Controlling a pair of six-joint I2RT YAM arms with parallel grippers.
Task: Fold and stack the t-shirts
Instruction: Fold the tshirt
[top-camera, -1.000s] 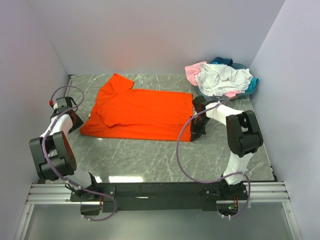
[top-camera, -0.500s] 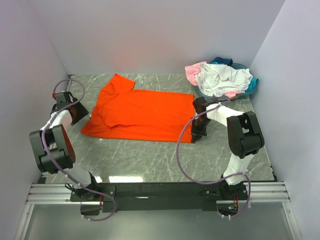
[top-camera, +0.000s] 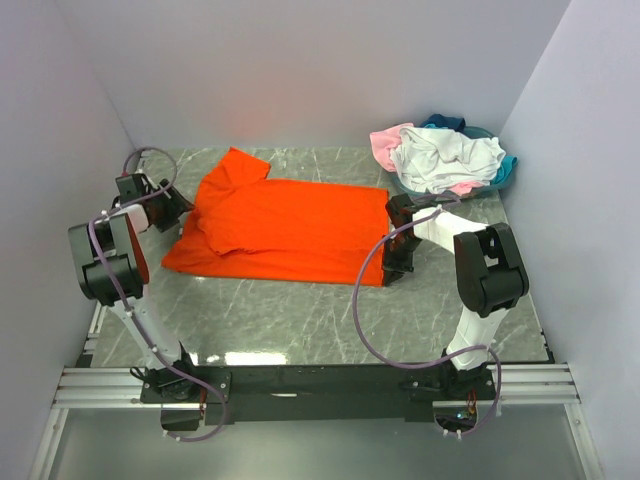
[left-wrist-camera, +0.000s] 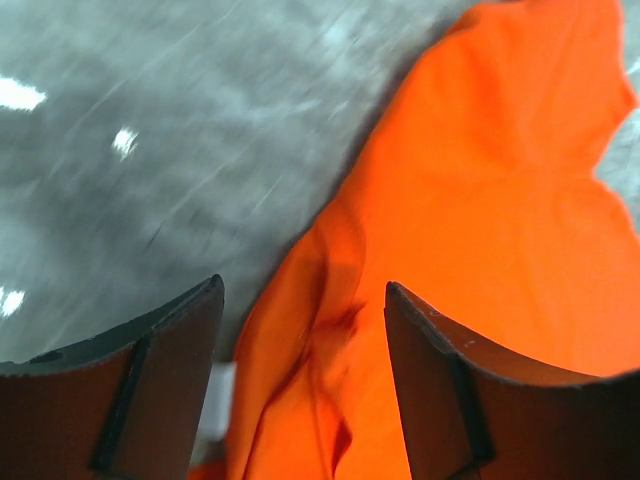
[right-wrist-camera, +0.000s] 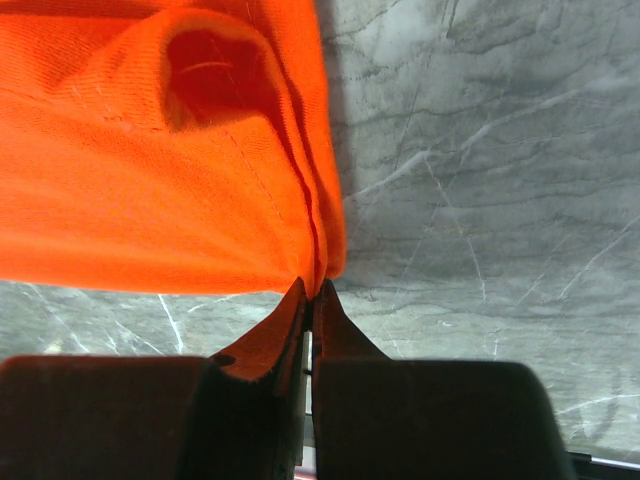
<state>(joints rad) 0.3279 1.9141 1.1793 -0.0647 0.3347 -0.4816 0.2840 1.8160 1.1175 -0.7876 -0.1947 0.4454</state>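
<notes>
Item one: the orange t-shirt (top-camera: 285, 225) is lying spread out flat on the grey marbled table (top-camera: 300, 320), left of centre, with its collar end toward the left and one sleeve pointing at the back wall (top-camera: 300, 70). The right gripper (top-camera: 393, 264) is pinching the shirt's near right hem corner; in the right wrist view I am seeing its jaws pressed together on a gathered fold of orange cloth (right-wrist-camera: 150, 150), just at the fabric's edge above the bare table (right-wrist-camera: 480, 150). The left gripper (top-camera: 172, 205) is hanging at the shirt's left edge, jaws standing wide apart with nothing between them; its wrist view, somewhat blurred, is showing the orange fabric (left-wrist-camera: 480, 200) beneath the spread fingers (left-wrist-camera: 150, 390). Item two: a crumpled heap is sitting in the far right corner, well apart from the orange shirt, with a white t-shirt (top-camera: 445, 155) on top, a pale pink t-shirt (top-camera: 385, 140) at its left and a teal t-shirt (top-camera: 505, 165) peeking out behind and to the right. Whether any container is holding that heap I cannot tell.
</notes>
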